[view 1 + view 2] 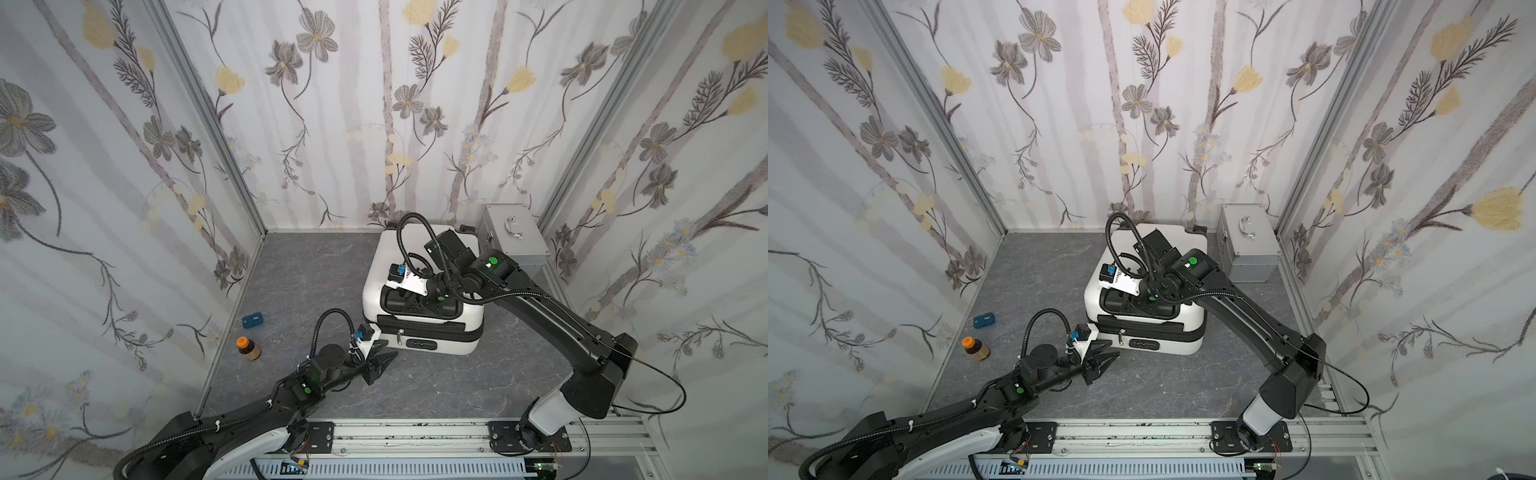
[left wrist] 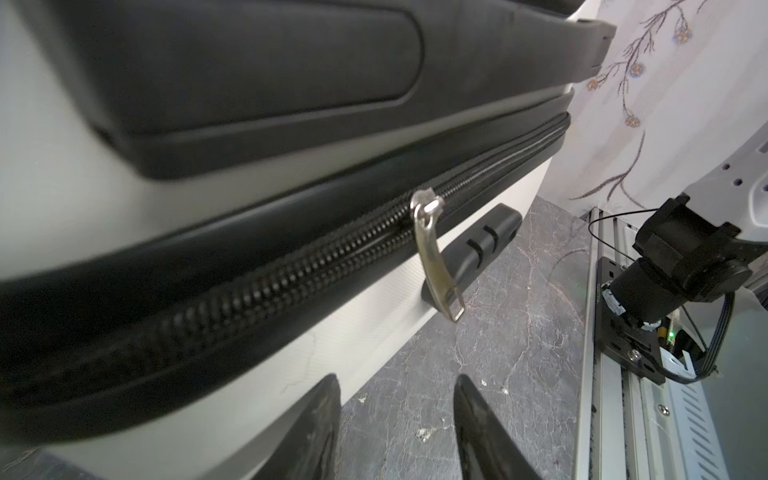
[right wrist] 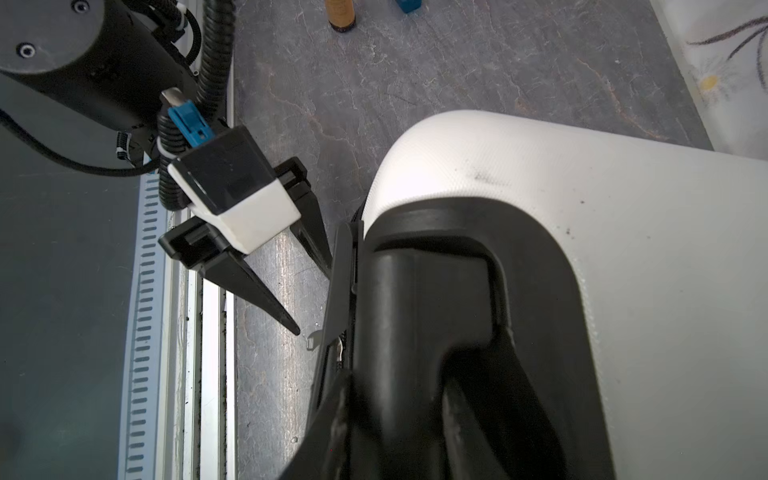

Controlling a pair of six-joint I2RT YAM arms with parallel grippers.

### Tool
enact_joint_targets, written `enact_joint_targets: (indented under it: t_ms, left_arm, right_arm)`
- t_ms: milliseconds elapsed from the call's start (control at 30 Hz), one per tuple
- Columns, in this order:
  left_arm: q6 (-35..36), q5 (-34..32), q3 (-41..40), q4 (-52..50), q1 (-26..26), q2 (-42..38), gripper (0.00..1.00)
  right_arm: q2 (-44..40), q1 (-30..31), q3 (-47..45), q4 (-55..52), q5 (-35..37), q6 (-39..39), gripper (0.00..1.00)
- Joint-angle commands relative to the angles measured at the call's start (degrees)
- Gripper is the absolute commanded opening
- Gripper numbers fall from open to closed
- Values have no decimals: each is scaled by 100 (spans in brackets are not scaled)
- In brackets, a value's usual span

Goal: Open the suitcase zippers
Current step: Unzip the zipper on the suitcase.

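At table centre, toward 1 o'clock: suitcase [image 1: 399, 257] lies flat | left gripper [image 2: 395, 382] open, empty, at its 7 o'clock, short of zip pull [image 2: 434, 257] | right gripper [image 3: 398, 379] straddles top handle [image 3: 390, 307], clamp unclear | risk: thin dangling pull slips; case drags if unbraced

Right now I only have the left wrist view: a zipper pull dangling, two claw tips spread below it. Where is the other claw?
Observer: The right claw is down in the black top handle of the suitcase. I cannot tell whether it grips.
Operator: Anything else lying about?
Observer: An orange-capped bottle and a small blue box sit on the grey floor, on the robot's left of the suitcase.
Operator: How near is the left claw to the pull?
Observer: In the right wrist view, one fingertip ends just short of the zipper pull.
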Motion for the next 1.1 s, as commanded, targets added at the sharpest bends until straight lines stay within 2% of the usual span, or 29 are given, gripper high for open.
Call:
enact_joint_targets:
  t_ms: [0, 300, 533, 667, 733, 833, 967, 1067]
  left_arm:
    - [-480, -104, 94, 716, 5, 147, 47]
    - [-799, -55, 305, 1449, -4, 748, 47]
    - [-1042, -237, 413, 2008, 2, 1173, 34]
    - [-1095, -306, 484, 1952, 1, 1189, 20]
    - [-1051, -294, 516, 1825, 2, 1105, 12]
    - [-843, -205, 744, 1022, -7, 853, 4]
    - [-235, -113, 1114, -279, -117, 492, 0]
    - [-81, -76, 1151, -482, -157, 297, 0]
  right_arm:
    - [-17, -1, 106, 1421, -406, -33, 0]
    - [7, 2, 97, 1473, -474, -37, 0]
    - [-22, 8, 59, 1490, -492, -33, 0]
    - [-51, 4, 48, 1493, -446, -35, 0]
    - [-58, 3, 44, 1514, -399, 1, 0]
    - [-27, 7, 48, 1642, -226, 206, 0]
    - [94, 12, 64, 1895, -75, 550, 0]
    - [185, 34, 57, 2080, -110, 713, 0]
